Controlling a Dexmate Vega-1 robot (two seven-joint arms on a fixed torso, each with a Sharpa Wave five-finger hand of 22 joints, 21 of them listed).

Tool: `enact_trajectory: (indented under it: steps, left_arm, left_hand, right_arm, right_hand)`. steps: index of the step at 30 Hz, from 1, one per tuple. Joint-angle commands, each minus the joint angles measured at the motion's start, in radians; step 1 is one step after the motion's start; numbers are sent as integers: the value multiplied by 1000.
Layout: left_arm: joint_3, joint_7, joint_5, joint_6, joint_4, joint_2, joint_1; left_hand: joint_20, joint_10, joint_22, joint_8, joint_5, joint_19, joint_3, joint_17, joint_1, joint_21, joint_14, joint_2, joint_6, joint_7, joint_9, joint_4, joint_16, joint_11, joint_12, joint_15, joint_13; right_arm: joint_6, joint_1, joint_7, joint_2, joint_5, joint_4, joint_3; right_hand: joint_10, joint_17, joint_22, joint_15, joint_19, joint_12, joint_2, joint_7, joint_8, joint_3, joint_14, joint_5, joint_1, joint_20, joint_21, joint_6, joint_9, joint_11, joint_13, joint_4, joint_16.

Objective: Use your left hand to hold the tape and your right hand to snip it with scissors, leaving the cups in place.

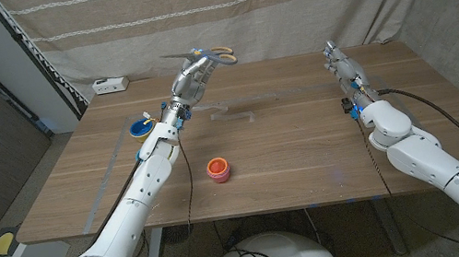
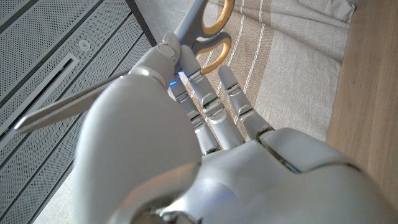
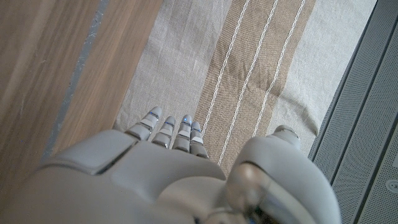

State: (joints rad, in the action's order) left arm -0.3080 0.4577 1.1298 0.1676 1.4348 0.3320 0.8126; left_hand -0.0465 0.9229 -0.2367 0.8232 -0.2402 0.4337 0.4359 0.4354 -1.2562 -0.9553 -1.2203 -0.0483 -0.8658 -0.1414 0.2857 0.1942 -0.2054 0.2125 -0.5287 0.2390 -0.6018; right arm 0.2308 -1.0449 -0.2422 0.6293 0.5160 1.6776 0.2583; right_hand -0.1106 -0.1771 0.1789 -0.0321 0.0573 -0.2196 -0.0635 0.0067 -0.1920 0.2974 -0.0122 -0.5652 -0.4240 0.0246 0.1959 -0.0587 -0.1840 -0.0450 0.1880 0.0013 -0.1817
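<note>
- Striped beige cloth (image 1: 217, 0) hangs behind the wooden table (image 1: 307, 143), and a white power strip (image 1: 110, 85) lies at the table's far left corner.
- At the table's far side the left hand (image 1: 193, 80) is raised, holding the scissors (image 1: 215, 55); in the left wrist view the fingers (image 2: 208, 109) lie along them, with the yellow handle loops (image 2: 217, 37) beyond the fingertips and the grey blades (image 2: 68, 106) sticking out past the thumb side.
- A blue cup (image 1: 144, 126) stands near the table's left edge, just beside the left forearm; something pale shows inside it, too small to make out.
- A red cup (image 1: 218, 169) stands nearer the front edge, right of the left arm and apart from both hands; its contents cannot be told.
- Between the two arms, a faint pale strip (image 1: 232, 114) lies on the wood near the middle of the table; it may be the tape, but it is too dim to be sure.
- The right hand (image 1: 335, 58) is held up over the table's far right part; in the right wrist view its fingers (image 3: 168, 132) stretch out side by side with nothing in them.
</note>
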Motion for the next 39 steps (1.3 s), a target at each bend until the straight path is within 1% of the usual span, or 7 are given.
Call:
enact_trajectory:
  steps: [1,9,23,26,29,35,39]
  left_arm:
    - [6,-17,7,-22,16,3,12]
    - [9,-21,23,-54,21,13,16]
    - [0,30,34,-96,-32,10,-25]
    - [-3,39,34,-106,-42,9,-34]
    - [-7,46,28,-112,-53,10,-43]
    - [-13,65,23,-129,-84,9,-64]
    - [-18,71,25,-155,-97,12,-74]
  left_hand:
    - [-134,59,-1,2,1,0,65,1,1,-5,-1,11,4,-1,4,-57,2,-13,-6,4,-27]
    - [-133,55,5,1,0,-2,67,1,0,-4,0,12,10,0,6,-56,1,-13,-3,4,-28]
    - [-131,53,12,-1,1,-4,68,1,0,-8,1,13,14,-2,9,-56,0,-12,-2,4,-31]
    - [-131,52,14,-2,1,-5,68,1,-1,-8,1,13,14,-4,9,-56,0,-12,-2,4,-32]
    - [-131,52,15,-2,1,-6,68,1,-1,-9,2,13,14,-5,8,-55,0,-12,-2,4,-33]
    - [-131,50,17,-3,1,-6,68,1,0,-11,3,14,14,-6,8,-56,0,-12,-1,4,-34]
    - [-131,51,19,-4,1,-7,68,1,0,-12,4,14,16,-4,9,-56,0,-12,-1,4,-35]
  right_arm:
    - [6,-14,10,15,0,20,-10]
    - [6,-20,17,18,8,27,-13]
    - [7,-23,24,33,-6,44,-17]
    - [12,-19,74,24,61,43,-25]
    - [21,-13,92,22,73,41,-25]
    - [28,-6,78,15,57,45,-20]
    - [13,-7,79,29,51,63,-19]
  right_hand:
    - [-8,-2,2,-48,1,-3,-6,-5,-3,4,2,7,-7,-8,3,-8,-2,1,5,-5,-2]
    - [-33,-2,2,-48,0,-15,-10,-33,-55,5,1,9,-5,-7,2,-166,-8,20,7,-4,-2]
    - [-39,-1,2,-46,3,-17,-17,-49,-60,-3,-1,8,-22,-2,3,-192,-10,5,7,-13,-2]
    - [-42,0,1,-47,7,-18,-33,-54,-65,-24,-3,1,-70,36,3,-213,-11,-23,6,-37,-1]
    - [-44,1,0,-49,39,-18,-47,-52,-65,-43,-9,-1,-114,69,12,-223,-11,-28,5,-59,-2]
    - [-90,2,-4,-57,92,-31,-63,-49,-81,-72,-35,2,-189,57,18,-295,-11,-69,3,-98,-4]
    - [-101,2,-4,-60,108,-34,-65,-50,-84,-79,-44,4,-208,61,19,-313,-10,-70,2,-108,-5]
